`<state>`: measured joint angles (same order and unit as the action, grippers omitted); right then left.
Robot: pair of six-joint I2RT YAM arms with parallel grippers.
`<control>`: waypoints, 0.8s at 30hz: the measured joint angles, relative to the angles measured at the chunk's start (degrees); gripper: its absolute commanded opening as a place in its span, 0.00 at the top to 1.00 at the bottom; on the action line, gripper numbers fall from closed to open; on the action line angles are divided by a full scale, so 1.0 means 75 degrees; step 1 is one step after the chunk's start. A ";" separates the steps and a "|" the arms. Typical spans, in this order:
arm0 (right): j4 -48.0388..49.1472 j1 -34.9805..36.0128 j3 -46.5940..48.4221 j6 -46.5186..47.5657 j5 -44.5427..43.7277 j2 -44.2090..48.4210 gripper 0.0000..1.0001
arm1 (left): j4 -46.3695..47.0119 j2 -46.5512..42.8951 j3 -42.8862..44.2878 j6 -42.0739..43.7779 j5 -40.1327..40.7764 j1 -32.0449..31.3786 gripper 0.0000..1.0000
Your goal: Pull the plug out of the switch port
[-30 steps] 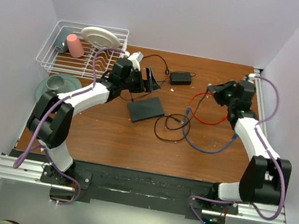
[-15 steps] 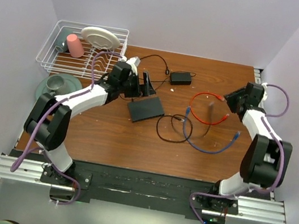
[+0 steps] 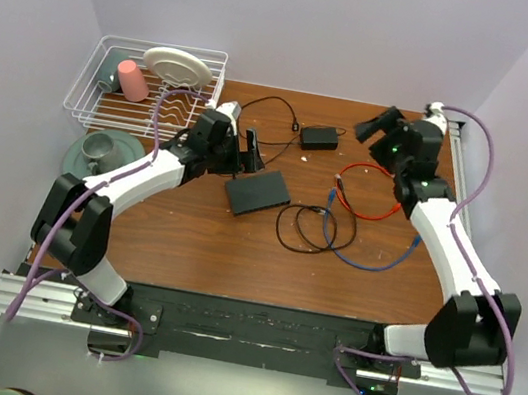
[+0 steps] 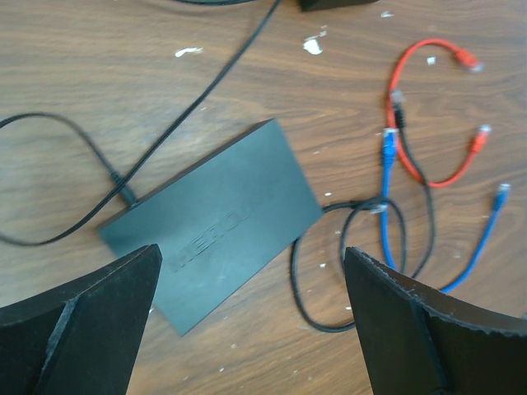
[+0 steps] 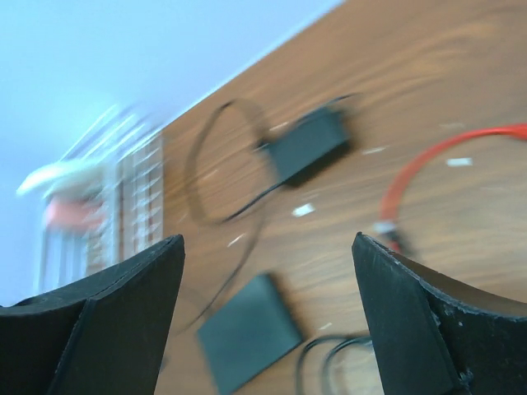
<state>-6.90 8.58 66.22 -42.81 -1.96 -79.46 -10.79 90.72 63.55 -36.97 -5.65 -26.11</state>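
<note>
The switch [image 3: 257, 192] [image 4: 216, 220] [image 5: 251, 333] lies flat on the wooden table. A thin black cord ends in a small plug [image 4: 123, 192] at its far long edge. A coiled black cable [image 3: 305, 227] [image 4: 346, 255] reaches the switch's right corner; I cannot tell whether it sits in a socket. My left gripper [image 3: 250, 150] [image 4: 251, 329] hangs open just above the switch with nothing between its fingers. Well away at the back right, my right gripper [image 3: 377, 127] [image 5: 268, 321] is raised, open and empty.
A red cable [image 3: 370, 200] [image 4: 432, 123] [image 5: 445, 164] and a blue cable [image 3: 365, 257] [image 4: 387, 189] lie loose right of the switch. A black power brick [image 3: 320, 137] [image 5: 311, 146] sits behind. A dish rack [image 3: 146, 87] and a green plate [image 3: 99, 152] stand at the left.
My right gripper has opened, rising and moving slightly back. The coiled black cable has shifted and lies on the table. The left arm moved slightly.
</note>
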 measured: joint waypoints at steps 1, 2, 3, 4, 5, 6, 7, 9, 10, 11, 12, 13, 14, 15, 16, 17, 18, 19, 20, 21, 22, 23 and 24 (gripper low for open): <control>0.0035 0.0344 0.0000 0.0102 -0.0003 0.0175 0.13 | -0.0079 -0.0020 0.0000 0.0023 0.0093 -0.0029 0.01; 0.0058 0.0592 -0.0003 0.0184 -0.0003 0.0262 0.13 | -0.0204 -0.0064 0.0000 0.0047 0.0204 -0.0061 0.01; 0.0096 0.0938 -0.0020 0.0318 -0.0041 0.0332 0.13 | -0.0332 -0.0122 0.0000 0.0090 0.0306 -0.0096 0.01; 0.0131 0.1239 -0.0073 0.0455 -0.0082 0.0379 0.13 | -0.0408 -0.0178 0.0000 0.0105 0.0370 -0.0119 0.01; 0.0184 0.1574 -0.0178 0.0592 -0.0189 0.0423 0.13 | -0.0501 -0.0268 -0.0003 0.0131 0.0452 -0.0146 0.01; 0.0227 0.1909 -0.0335 0.0740 -0.0277 0.0469 0.13 | -0.0583 -0.0370 -0.0012 0.0169 0.0551 -0.0175 0.01; 0.0230 0.2232 -0.0519 0.0886 -0.0411 0.0530 0.13 | -0.0641 -0.0487 -0.0032 0.0227 0.0662 -0.0189 0.01; 0.0172 0.2914 -0.0898 0.1166 -0.0685 0.0673 0.13 | -0.0708 -0.0784 -0.0131 0.0309 0.0866 -0.0227 0.01; 0.0128 0.3150 -0.1032 0.1268 -0.0816 0.0752 0.14 | -0.0740 -0.0918 -0.0181 0.0332 0.0930 -0.0230 0.01; 0.0087 0.3453 -0.1186 0.1381 -0.0947 0.0860 0.14 | -0.0801 -0.1081 -0.0233 0.0373 0.1014 -0.0233 0.01; 0.0041 0.3722 -0.1311 0.1501 -0.1099 0.0976 0.14 | -0.0866 -0.1230 -0.0280 0.0425 0.1081 -0.0233 0.01; 0.0023 0.3958 -0.1399 0.1614 -0.1271 0.1090 0.14 | -0.0909 -0.1373 -0.0329 0.0458 0.1142 -0.0233 0.01; -0.0003 0.4199 -0.1451 0.1719 -0.1451 0.1204 0.14 | -0.0962 -0.1507 -0.0367 0.0487 0.1195 -0.0233 0.01; -0.0006 0.4412 -0.1483 0.1816 -0.1623 0.1297 0.14 | -0.0979 -0.1623 -0.0414 0.0495 0.1233 -0.0239 0.01; -0.0009 0.4637 -0.1501 0.1918 -0.1810 0.1378 0.14 | -0.0997 -0.1743 -0.0475 0.0501 0.1274 -0.0239 0.01; -0.0015 0.4887 -0.1501 0.2017 -0.1996 0.1428 0.14 | -0.1035 -0.1853 -0.0530 0.0507 0.1309 -0.0239 0.01; -0.0020 0.5126 -0.1501 0.2101 -0.2154 0.1457 0.14 | -0.1061 -0.1953 -0.0592 0.0510 0.1346 -0.0239 0.01; -0.0038 0.5330 -0.1501 0.2165 -0.2311 0.1463 0.14 | -0.1105 -0.2037 -0.0635 0.0513 0.1384 -0.0239 0.02; -0.0058 0.5473 -0.1515 0.2209 -0.2425 0.1463 0.14 | -0.1113 -0.2095 -0.0673 0.0513 0.1413 -0.0239 0.02; -0.0055 0.5619 -0.1574 0.2264 -0.2506 0.1472 0.14 | -0.1128 -0.2157 -0.0720 0.0513 0.1451 -0.0239 0.01; -0.0058 0.5677 -0.1641 0.2311 -0.2591 0.1495 0.14 | -0.1157 -0.2209 -0.0766 0.0516 0.1483 -0.0239 0.02; -0.0099 0.5692 -0.1725 0.2369 -0.2687 0.1521 0.14 | -0.1157 -0.2276 -0.0845 0.0522 0.1521 -0.0239 0.02; -0.0154 0.5683 -0.1772 0.2428 -0.2783 0.1533 0.14 | -0.1172 -0.2343 -0.0930 0.0545 0.1547 -0.0239 0.03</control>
<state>-8.05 51.20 52.93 -24.60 -22.83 -67.96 -19.57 73.14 56.58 -32.88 5.96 -27.90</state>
